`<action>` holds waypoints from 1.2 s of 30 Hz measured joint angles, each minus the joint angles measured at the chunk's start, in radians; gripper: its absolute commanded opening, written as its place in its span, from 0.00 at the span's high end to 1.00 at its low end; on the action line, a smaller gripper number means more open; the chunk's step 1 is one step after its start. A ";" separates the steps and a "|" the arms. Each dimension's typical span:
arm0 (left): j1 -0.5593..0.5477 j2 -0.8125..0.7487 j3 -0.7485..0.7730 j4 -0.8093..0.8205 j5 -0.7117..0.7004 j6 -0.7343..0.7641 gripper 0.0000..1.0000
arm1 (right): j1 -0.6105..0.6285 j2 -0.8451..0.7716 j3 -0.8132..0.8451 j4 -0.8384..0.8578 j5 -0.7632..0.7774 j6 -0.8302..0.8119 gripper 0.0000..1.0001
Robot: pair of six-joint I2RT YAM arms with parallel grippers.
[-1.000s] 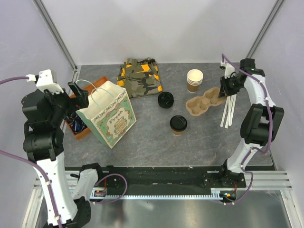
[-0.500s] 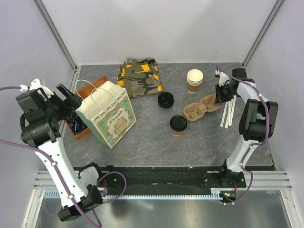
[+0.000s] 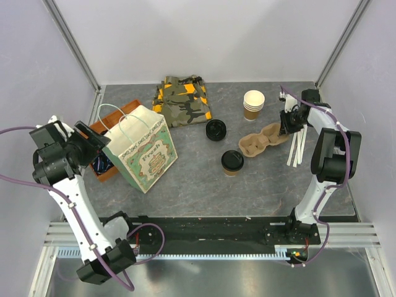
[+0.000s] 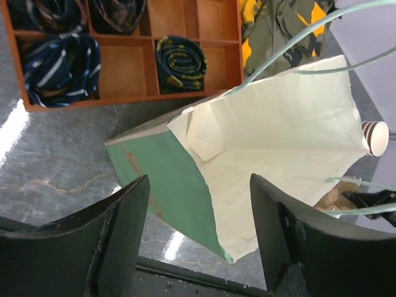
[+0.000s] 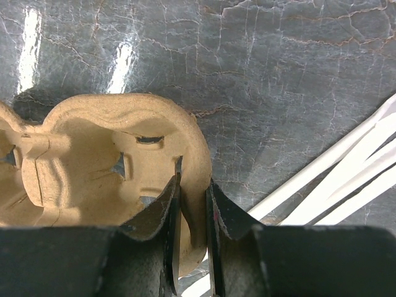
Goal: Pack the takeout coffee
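The takeout coffee [image 3: 232,162], a small brown cup with a black lid, stands upright mid-table, apart from both grippers. The printed paper bag [image 3: 141,154] stands left of it with its mouth open. My left gripper [image 3: 98,142] is at the bag's left rim. In the left wrist view it [image 4: 199,235] is open, and the bag's green edge [image 4: 185,198] lies between the jaws without touching them. My right gripper [image 3: 288,122] is at the right end of the cardboard cup carrier [image 3: 263,137]. In the right wrist view it [image 5: 193,204] is shut on the carrier's rim [image 5: 197,154].
A stack of lidless paper cups [image 3: 253,104] stands behind the carrier, and a loose black lid [image 3: 216,130] lies left of it. White straws [image 3: 297,145] lie by the right arm. A camouflage cloth [image 3: 182,100] is at the back. An orange compartment tray [image 3: 105,174] sits behind the bag.
My left arm has dropped and swung in to the bag's left rim, its jaws narrowing a little. My right gripper lowered the carrier, already held by its rim, then stayed still.
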 measured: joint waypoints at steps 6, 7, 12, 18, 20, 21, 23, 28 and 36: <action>0.003 0.020 -0.050 0.026 0.066 -0.015 0.35 | 0.000 0.004 0.000 0.001 0.000 0.000 0.87; 0.003 0.020 -0.056 0.034 0.074 -0.017 0.35 | 0.000 0.004 0.000 0.001 0.000 0.000 0.87; 0.003 0.025 -0.108 0.065 0.098 -0.033 0.41 | 0.000 0.004 0.000 0.001 0.000 0.004 0.90; 0.003 0.055 -0.129 0.084 0.118 -0.045 0.57 | 0.000 0.002 0.000 0.000 0.000 0.021 1.00; 0.003 0.056 -0.129 0.089 0.130 -0.045 0.63 | 0.000 -0.007 0.000 -0.002 0.000 0.029 1.00; 0.003 0.056 -0.129 0.092 0.138 -0.045 0.68 | 0.000 -0.018 0.002 -0.005 0.002 0.037 1.00; 0.003 0.055 -0.129 0.097 0.151 -0.045 0.74 | -0.003 -0.040 0.011 -0.013 0.006 0.048 1.00; 0.003 0.055 -0.129 0.094 0.190 -0.037 0.93 | -0.023 -0.124 0.096 -0.028 0.016 0.090 1.00; -0.015 0.051 -0.127 0.071 0.283 0.034 0.98 | -0.031 -0.239 0.334 -0.060 -0.031 0.222 1.00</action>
